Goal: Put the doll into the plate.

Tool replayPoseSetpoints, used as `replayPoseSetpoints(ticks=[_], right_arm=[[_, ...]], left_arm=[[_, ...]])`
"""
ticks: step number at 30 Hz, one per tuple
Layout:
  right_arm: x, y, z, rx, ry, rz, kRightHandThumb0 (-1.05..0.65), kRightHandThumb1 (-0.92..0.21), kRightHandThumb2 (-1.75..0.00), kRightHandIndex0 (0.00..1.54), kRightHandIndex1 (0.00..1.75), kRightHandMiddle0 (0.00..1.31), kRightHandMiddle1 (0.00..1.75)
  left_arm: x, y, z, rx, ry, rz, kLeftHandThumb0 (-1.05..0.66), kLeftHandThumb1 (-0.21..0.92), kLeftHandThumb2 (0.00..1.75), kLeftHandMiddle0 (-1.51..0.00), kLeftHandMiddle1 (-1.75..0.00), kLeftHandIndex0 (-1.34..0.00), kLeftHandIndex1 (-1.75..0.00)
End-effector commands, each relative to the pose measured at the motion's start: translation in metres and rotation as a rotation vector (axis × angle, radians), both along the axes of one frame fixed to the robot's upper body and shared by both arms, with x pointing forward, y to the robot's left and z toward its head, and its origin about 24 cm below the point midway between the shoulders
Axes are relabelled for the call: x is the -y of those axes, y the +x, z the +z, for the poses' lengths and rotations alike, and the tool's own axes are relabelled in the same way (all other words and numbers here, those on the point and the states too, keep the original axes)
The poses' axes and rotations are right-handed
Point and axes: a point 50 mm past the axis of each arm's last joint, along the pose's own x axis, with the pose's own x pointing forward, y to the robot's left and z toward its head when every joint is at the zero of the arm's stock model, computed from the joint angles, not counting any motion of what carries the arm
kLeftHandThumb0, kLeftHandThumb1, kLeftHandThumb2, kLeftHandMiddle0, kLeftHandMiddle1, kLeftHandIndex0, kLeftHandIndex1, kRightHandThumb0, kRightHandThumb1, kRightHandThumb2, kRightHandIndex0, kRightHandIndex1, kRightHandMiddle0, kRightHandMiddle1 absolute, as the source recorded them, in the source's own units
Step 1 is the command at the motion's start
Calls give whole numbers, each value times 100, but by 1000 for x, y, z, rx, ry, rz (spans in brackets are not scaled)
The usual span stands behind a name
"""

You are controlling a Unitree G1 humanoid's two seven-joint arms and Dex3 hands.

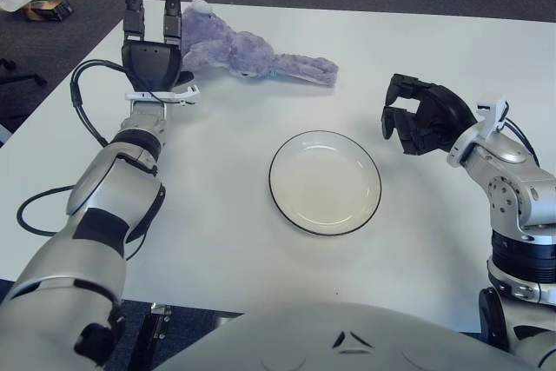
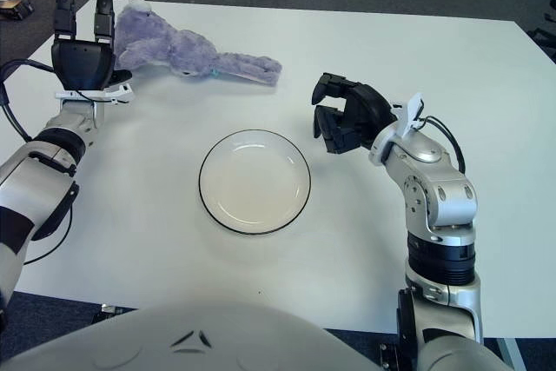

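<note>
Left hand (image 1: 152, 45) open beside the doll (image 1: 248, 51).
The purple doll lay on the white table (image 1: 217, 215), well behind the empty plate (image 1: 324, 182); fingers spread, gripping nothing. The right hand (image 1: 417, 116) hung right of the plate, loosely curled, empty.

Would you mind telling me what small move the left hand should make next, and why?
Probably shift the left hand slightly right over the doll's head and close the fingers on it. They are spread upright beside the purple doll, holding nothing, and the plate is empty. The right hand shows right of the plate.
</note>
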Motion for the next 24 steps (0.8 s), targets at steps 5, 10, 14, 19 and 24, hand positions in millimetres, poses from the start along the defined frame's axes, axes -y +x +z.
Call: replayPoseSetpoints(ticks=[5,10,14,19,24], right_arm=[[2,-5,1,8,-18,20,-1,-8,-157,76,175,61,167],[2,-6,2,11,-17,37,-1,-8,-156,75,175,65,164],[1,-7,3,9,-21,56,-1,-7,-156,75,175,66,163],[2,-7,3,-2,-25,81,-1,-6,-156,75,175,69,160],[3,-8,3,-9,-17,96,-1,-6,-156,75,175,70,159]], left_arm=[[-1,2,2,-11,9,15,-80,73,50,0,0,0,0],[-2,2,-1,-50,1,26,-73,67,59,-3,-3,0,0],[-4,3,-5,-113,-51,43,-63,47,81,-1,-12,0,-2],[-6,6,-8,-205,-152,53,-55,29,96,0,-24,0,-24],[-6,9,-11,-300,-232,66,-52,19,104,0,-31,0,-37]])
